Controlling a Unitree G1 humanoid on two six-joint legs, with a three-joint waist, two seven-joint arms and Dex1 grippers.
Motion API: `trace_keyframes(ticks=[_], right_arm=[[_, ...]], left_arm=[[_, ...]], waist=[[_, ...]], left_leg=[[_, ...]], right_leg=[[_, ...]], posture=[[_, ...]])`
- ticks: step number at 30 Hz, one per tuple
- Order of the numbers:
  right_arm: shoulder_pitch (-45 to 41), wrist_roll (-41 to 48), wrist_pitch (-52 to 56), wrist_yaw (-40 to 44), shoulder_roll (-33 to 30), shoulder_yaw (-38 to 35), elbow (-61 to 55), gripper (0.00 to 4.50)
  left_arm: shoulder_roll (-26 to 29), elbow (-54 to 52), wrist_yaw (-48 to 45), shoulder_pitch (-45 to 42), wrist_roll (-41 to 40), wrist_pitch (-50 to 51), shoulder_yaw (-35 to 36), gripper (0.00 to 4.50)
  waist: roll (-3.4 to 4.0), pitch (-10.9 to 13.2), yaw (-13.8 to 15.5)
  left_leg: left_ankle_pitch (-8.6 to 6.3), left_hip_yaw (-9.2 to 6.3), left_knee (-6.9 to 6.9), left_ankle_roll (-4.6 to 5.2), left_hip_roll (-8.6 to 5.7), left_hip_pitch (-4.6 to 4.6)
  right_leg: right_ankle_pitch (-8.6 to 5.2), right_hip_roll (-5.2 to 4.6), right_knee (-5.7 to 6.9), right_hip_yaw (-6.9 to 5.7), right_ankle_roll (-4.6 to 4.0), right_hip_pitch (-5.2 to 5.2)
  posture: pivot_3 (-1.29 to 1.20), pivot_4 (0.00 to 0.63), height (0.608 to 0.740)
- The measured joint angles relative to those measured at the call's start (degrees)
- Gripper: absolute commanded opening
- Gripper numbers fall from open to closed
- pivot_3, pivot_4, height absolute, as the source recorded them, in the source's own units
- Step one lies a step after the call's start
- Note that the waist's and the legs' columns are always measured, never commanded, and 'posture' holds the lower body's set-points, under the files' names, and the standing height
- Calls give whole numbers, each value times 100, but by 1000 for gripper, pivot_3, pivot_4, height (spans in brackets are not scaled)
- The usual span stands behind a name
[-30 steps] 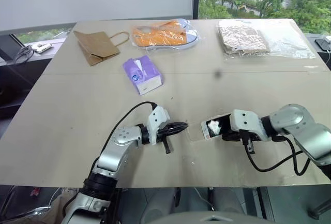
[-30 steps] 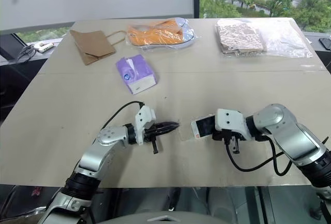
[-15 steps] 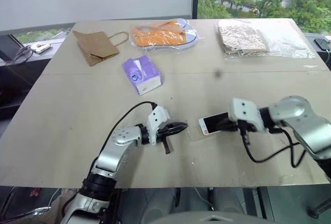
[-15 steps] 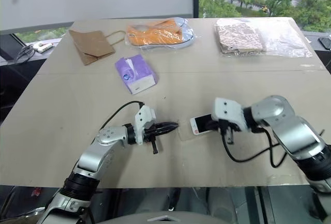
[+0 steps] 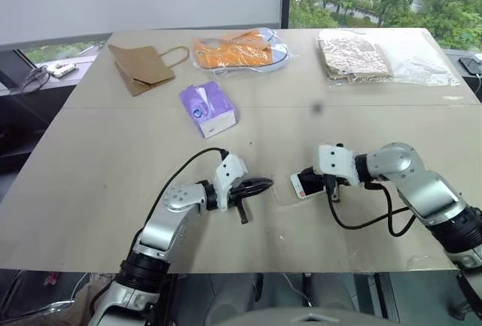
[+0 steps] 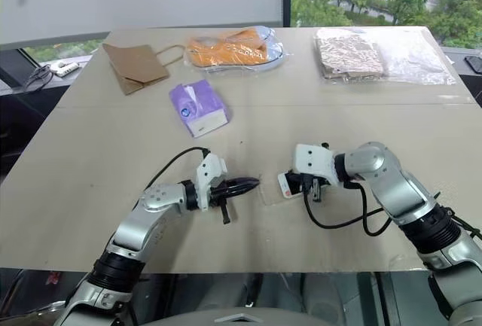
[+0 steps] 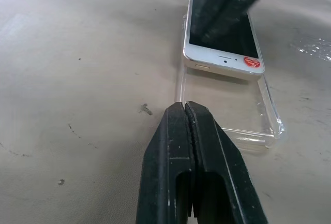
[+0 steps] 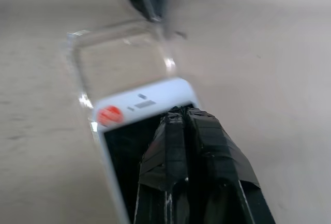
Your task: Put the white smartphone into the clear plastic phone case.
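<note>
Right gripper (image 8: 182, 111) is pointing down at the white smartphone (image 7: 223, 38), jaws fully together, tips pressing on the black screen; nothing is clamped between the fingers. The phone is lying screen up, partly over the far end of the clear plastic phone case (image 7: 232, 115), its end with the red sticker (image 7: 251, 62) overlapping the case while the rest is extending beyond the rim toward the right arm. The case is lying flat on the worktop (image 5: 113, 168), open side up, its near half empty.

Left gripper (image 7: 187, 111) is also closed tight, holding nothing, tips sitting at the near edge of the case; whether they are touching the rim cannot be told. In the head views the left gripper (image 5: 260, 185) is lying low and roughly level, pointing across toward the phone (image 5: 304, 184).

Farther out on the worktop: a purple tissue pack (image 5: 207, 108) beyond the left arm, a brown paper bag (image 5: 141, 68), a clear bag with orange contents (image 5: 237, 50), and a clear bag with a patterned item (image 5: 380, 55) along the far edge, all well apart from the phone and case.
</note>
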Motion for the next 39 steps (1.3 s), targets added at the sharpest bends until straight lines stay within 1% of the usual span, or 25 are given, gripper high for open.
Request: trace_keyframes(ticks=[2,4,11,14,17,19,23,29,35,39], right_arm=[[57,-126,-80,-52,10,27,-40,34],[113,-222,-121,-125,31,34,-59,34],[327,-448,-328,-240,137,169,-60,34],[374,-460,-357,-240,185,174,21,34],[407,-473,-444,-240,213,181,124,34],[405,-477,-490,-239,251,178,226,34],[414,-472,-484,-247,332,136,380,34],[458,-426,-425,-219,344,6,385,34],[438,-427,-324,-234,375,-20,374,34],[446,-430,-267,-253,390,-27,358,34]], left_arm=[[-3,-6,12,19,0,20,-3,0],[-3,1,29,30,6,1,-2,0],[-48,478,-74,44,19,-603,-18,0],[-64,614,-84,43,19,-740,-41,0],[-125,845,-128,10,35,-932,-54,0],[-180,1038,-156,-37,57,-1100,-54,0],[-333,1292,-155,-90,111,-1269,-42,0],[-607,1495,-480,-148,-329,-974,186,0],[-606,2001,-1103,-511,-477,-892,232,0],[-590,2086,-1338,-754,-511,-462,237,0]], waist=[[-2,-1,3],[-2,-1,2],[-6,-48,3],[-11,-67,4],[-16,-80,13],[-24,-106,18],[-6,-165,41],[-5,-168,124],[-5,-168,154],[-4,-161,174]], left_leg=[[-1,0,-6,0,0,27],[0,0,-7,0,1,33],[-1,1,-8,0,2,54],[-7,0,-12,9,2,85],[-23,6,-42,35,2,146],[-23,6,-53,35,2,155],[-22,5,-54,35,2,163],[-21,5,-54,35,2,162],[-21,3,-54,35,2,160],[-21,-2,-54,35,1,157]], right_leg=[[-1,5,-4,-1,0,29],[-1,5,-3,1,0,33],[-1,10,-3,1,0,55],[-2,18,-8,0,0,85],[-4,17,-17,5,2,134],[-4,18,-17,6,2,135],[-5,19,-16,7,3,142],[-6,25,-17,9,4,142],[-6,25,-18,7,4,141],[-6,25,-19,3,5,141]], posture=[[0,150,740],[0,150,740],[0,150,740],[0,150,740],[0,150,740],[0,150,740],[0,150,740],[0,150,740],[0,150,740],[0,150,740]])
